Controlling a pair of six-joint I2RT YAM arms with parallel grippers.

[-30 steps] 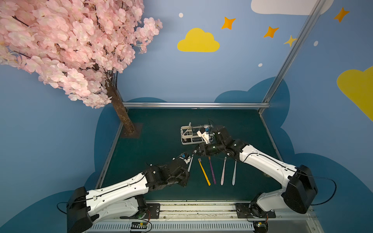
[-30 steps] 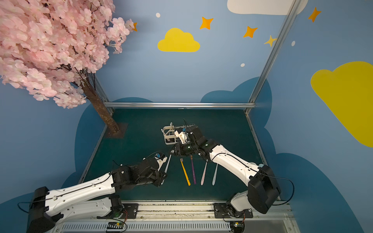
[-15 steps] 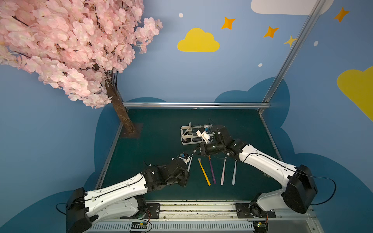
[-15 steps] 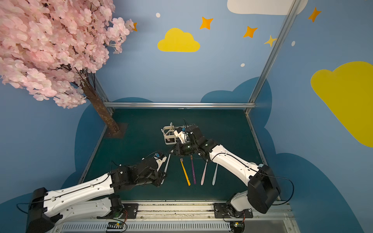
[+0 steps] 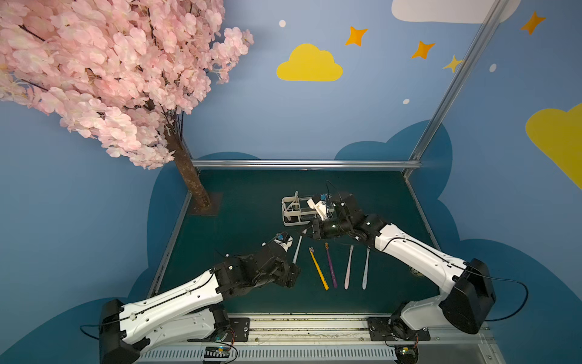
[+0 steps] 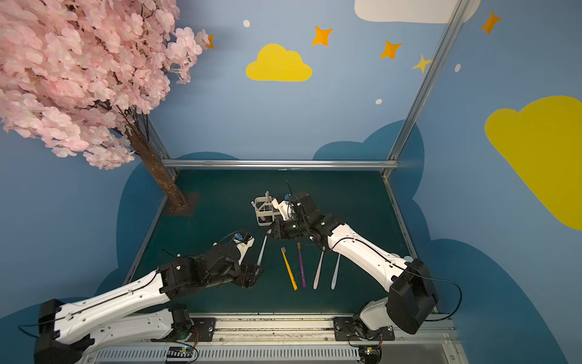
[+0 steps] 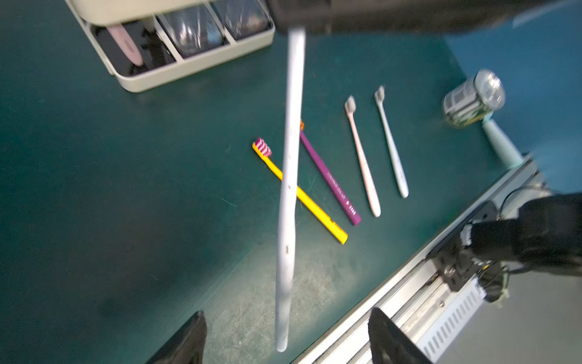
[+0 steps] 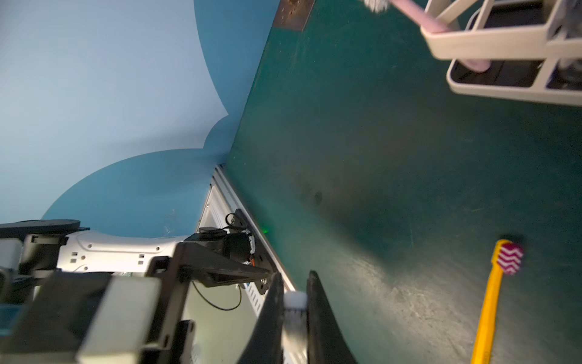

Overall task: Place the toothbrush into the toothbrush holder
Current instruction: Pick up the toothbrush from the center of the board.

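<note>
Two-hand handover, judged near done. Left hand [image 7: 286, 312] is seen with jaws wide. The tail of the white toothbrush [image 7: 289, 176] hangs between them and is touched by neither. Brush is carried clear of the surface [image 5: 252, 227], slanting from the left hand up toward the toothbrush holder [image 7: 195, 64]. Head end is pinched in the right hand [image 8: 295, 280], jaws closed narrow on it, just beside the holder's near side. One pink brush [image 7: 124, 44] is already seated in the divided slot section; the clear cups [image 7: 190, 30] sit alongside. Further right, yellow brush [image 5: 319, 269], purple brush [image 5: 331, 265], light pink brush [image 5: 348, 267] and pale blue brush [image 5: 366, 268] are laid in a row on the surface.

Left hand is best drawn back along the handle line with jaws kept wide, so the tail is not clipped. Grip is at one extreme end, so a long lever is expected. Swing is best kept slow, or the brush may be pivoted in the grip. Handle should be brought to hang tail-down over a free opening of the slot section, not over a cup. It is then lowered until it is borne by the holder, and only then are the jaws opened. Holder looks light; side contact is to be avoided or it may be tipped.
</note>
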